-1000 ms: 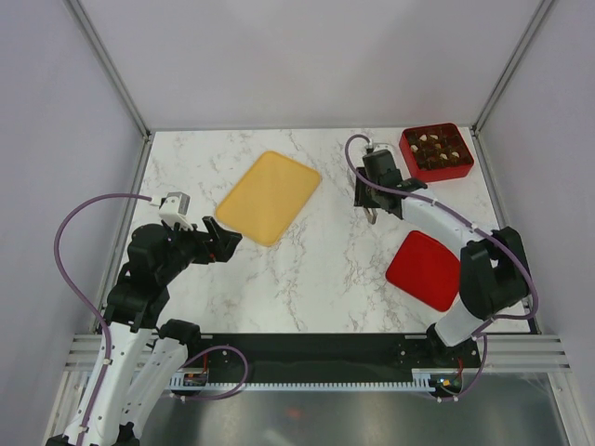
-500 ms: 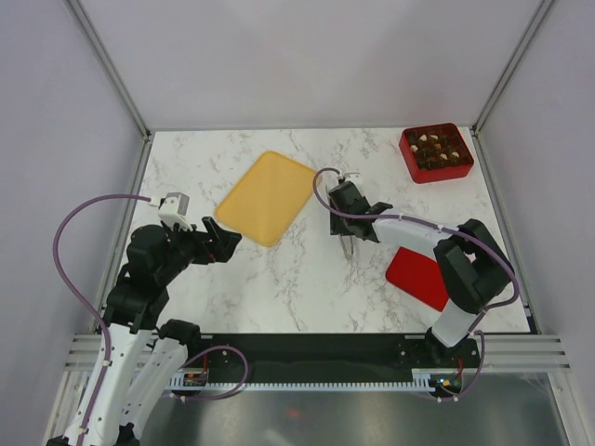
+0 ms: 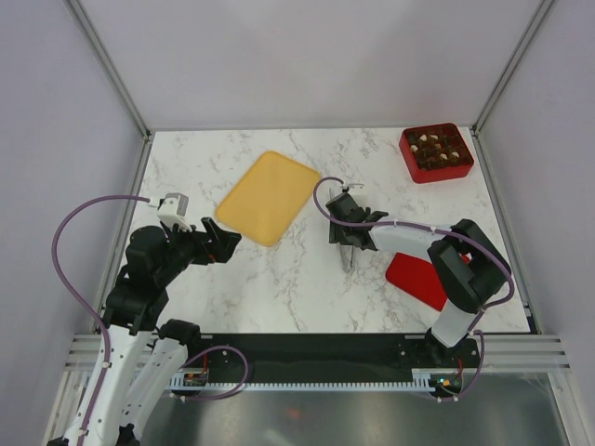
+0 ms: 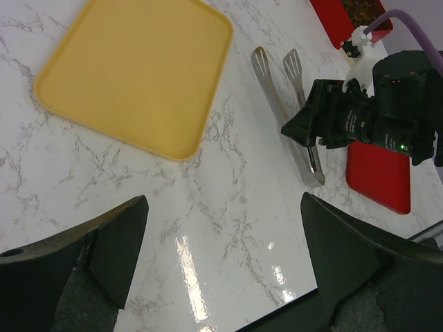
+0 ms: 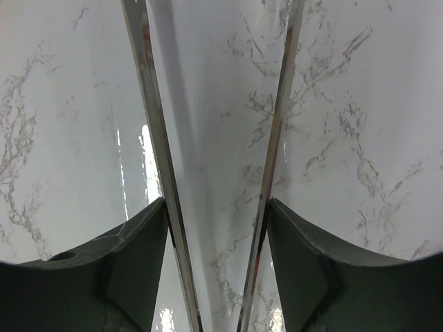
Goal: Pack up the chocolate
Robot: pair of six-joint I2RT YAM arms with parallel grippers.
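Risk: the tongs point(image 4: 266, 76) may slip or twist in the right gripper point(image 5: 216, 207), since their arms spring outward and the hold looks light.
Second risk: the pieces are tiny, and a skewed tong tip could knock one out of its cell.
Right gripper: opening around the tongs, one finger against each arm, low over mid-table point(image 3: 307, 279).
Left gripper point(image 4: 223, 200): jaws wide apart, empty, near the tray point(image 3: 268, 197).
Chocolate point(image 3: 432, 142): in the box point(image 3: 444, 177) at the far right corner, well apart from the right gripper, beyond the lid point(image 3: 420, 269).
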